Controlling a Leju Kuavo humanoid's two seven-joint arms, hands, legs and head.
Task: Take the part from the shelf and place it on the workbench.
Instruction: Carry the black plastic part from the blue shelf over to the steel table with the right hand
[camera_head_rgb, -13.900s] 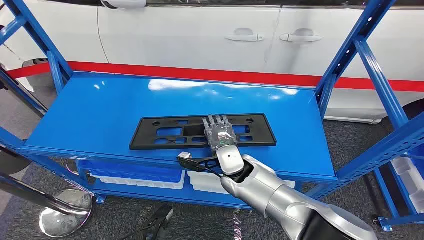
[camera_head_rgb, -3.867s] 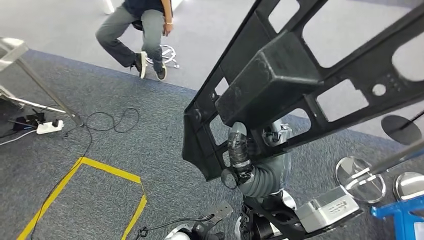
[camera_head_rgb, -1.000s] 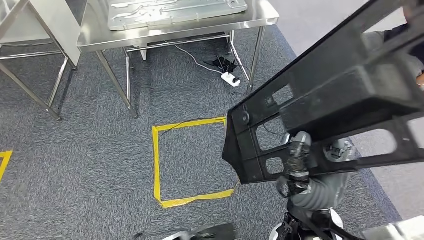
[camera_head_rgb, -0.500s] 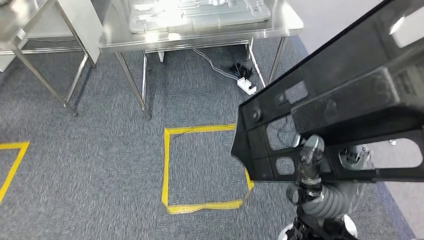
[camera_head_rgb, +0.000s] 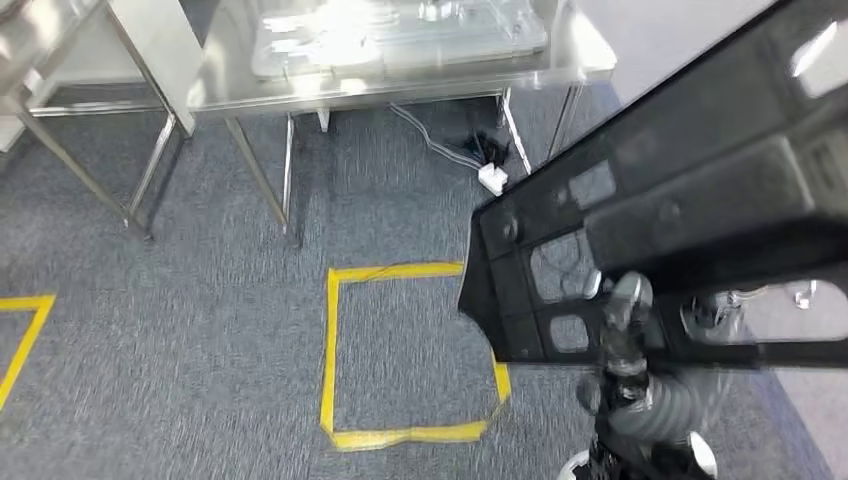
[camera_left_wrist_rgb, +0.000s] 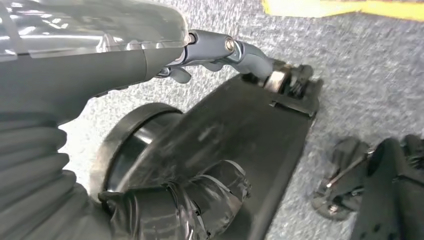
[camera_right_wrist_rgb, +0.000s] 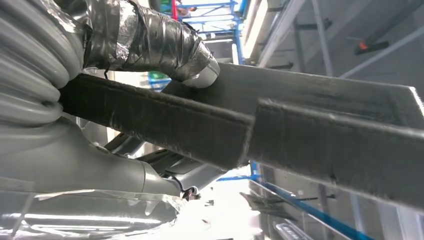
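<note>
The long black plastic frame part (camera_head_rgb: 690, 210) rides in the right robot hand (camera_head_rgb: 622, 330), clamped on its lower edge — long axis slanting up to the right. The steel worktop (camera_head_rgb: 400, 70) lies ahead-left — well apart. The left robot hand (camera_left_wrist_rgb: 165, 210) hangs, grip unclear.

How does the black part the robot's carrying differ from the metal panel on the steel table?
The black part is dark, matte plastic, gripped by the right hand and tilted in the air. The metal panel is pale, shiny and lies flat on the steel table. Both are flat, with cut-out openings.
</note>
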